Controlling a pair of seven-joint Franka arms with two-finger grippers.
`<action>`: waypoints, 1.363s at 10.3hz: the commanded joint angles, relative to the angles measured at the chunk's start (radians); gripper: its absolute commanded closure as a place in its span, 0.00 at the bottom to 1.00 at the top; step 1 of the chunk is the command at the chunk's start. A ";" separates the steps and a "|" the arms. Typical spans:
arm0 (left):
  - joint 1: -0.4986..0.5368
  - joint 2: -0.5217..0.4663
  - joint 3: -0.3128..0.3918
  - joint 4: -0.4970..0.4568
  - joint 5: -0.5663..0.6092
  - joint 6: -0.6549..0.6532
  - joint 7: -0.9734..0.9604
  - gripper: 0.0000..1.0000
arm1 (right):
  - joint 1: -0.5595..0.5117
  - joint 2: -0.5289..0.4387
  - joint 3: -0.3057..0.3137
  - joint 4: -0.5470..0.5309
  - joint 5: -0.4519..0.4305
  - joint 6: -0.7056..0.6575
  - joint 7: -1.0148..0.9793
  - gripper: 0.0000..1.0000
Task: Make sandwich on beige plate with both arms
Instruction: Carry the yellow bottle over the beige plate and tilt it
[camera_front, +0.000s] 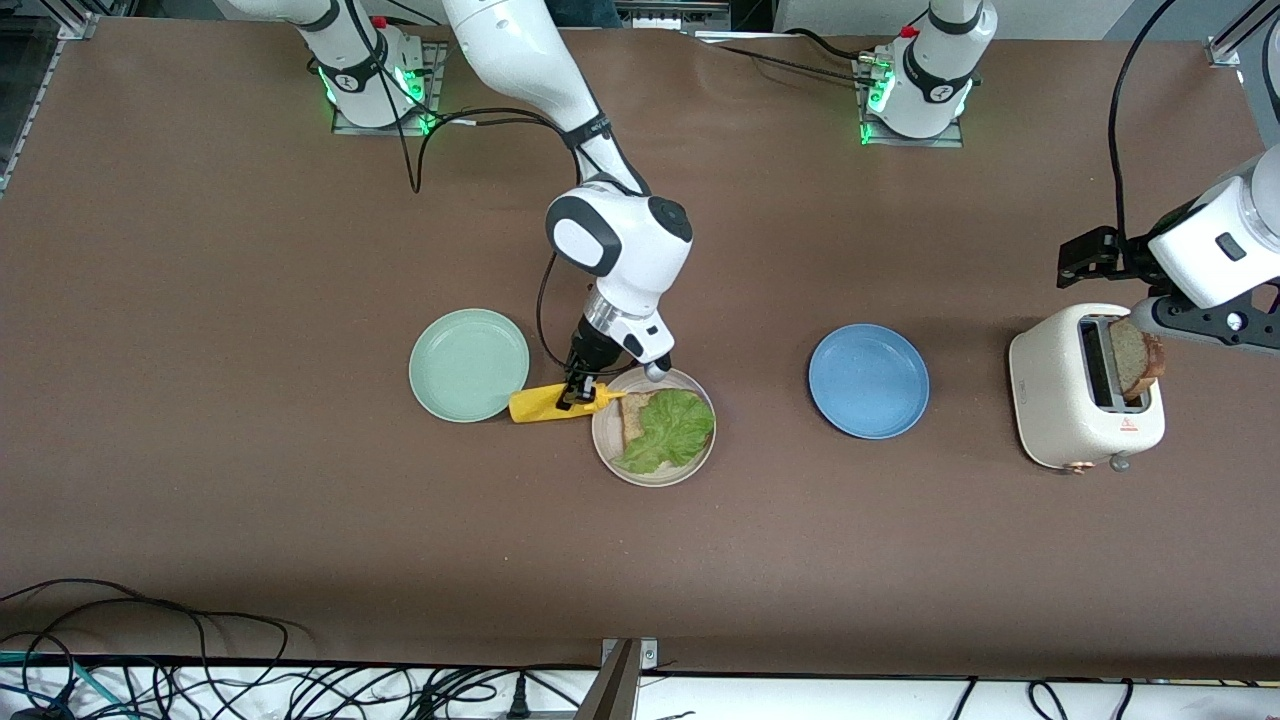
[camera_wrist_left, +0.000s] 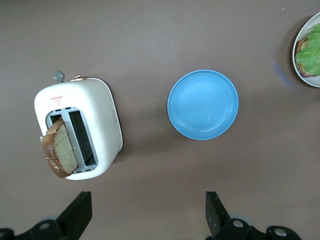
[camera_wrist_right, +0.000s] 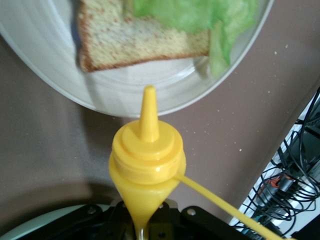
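I start with the big white plastic two-slot toaster (camera_front: 1085, 390) at the left arm's end of the table: a square slice of brown wholegrain bread (camera_front: 1137, 358) stands tilted out of one slot, presumably parked there as the sandwich's top slice. My left gripper (camera_wrist_left: 149, 220) hangs over the table just beside that toaster with its fingers spread wide and empty, which I read as lining up for that slice.

Next down in size, the three round plates sit in a row: the blue plate (camera_front: 868, 380) bare at the toaster's end, the mint-green plate (camera_front: 468, 364) toward the right arm's end, and between them the pale cream-beige plate (camera_front: 680, 470). That one carries the half-built sandwich, one brown bread slice (camera_wrist_right: 140, 37) with a ruffled green lettuce leaf (camera_front: 668, 430) draped over it.

Smallest is the yellow squeeze bottle (camera_front: 550, 402), lying sideways between the green and beige plates. My right gripper (camera_front: 580, 392) is clamped on its body, the nozzle (camera_wrist_right: 149, 112) aimed at the beige plate's rim, so sauce would land on the food.
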 joint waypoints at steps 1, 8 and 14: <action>0.005 -0.009 0.001 -0.005 -0.026 -0.006 0.017 0.00 | 0.042 0.059 -0.024 0.034 -0.076 -0.023 0.068 1.00; 0.005 -0.009 0.001 -0.005 -0.026 -0.006 0.017 0.00 | 0.036 0.036 -0.033 0.060 -0.080 -0.060 0.035 1.00; 0.005 -0.009 0.001 -0.005 -0.026 -0.006 0.017 0.00 | -0.124 -0.152 -0.097 0.100 0.283 -0.184 -0.367 1.00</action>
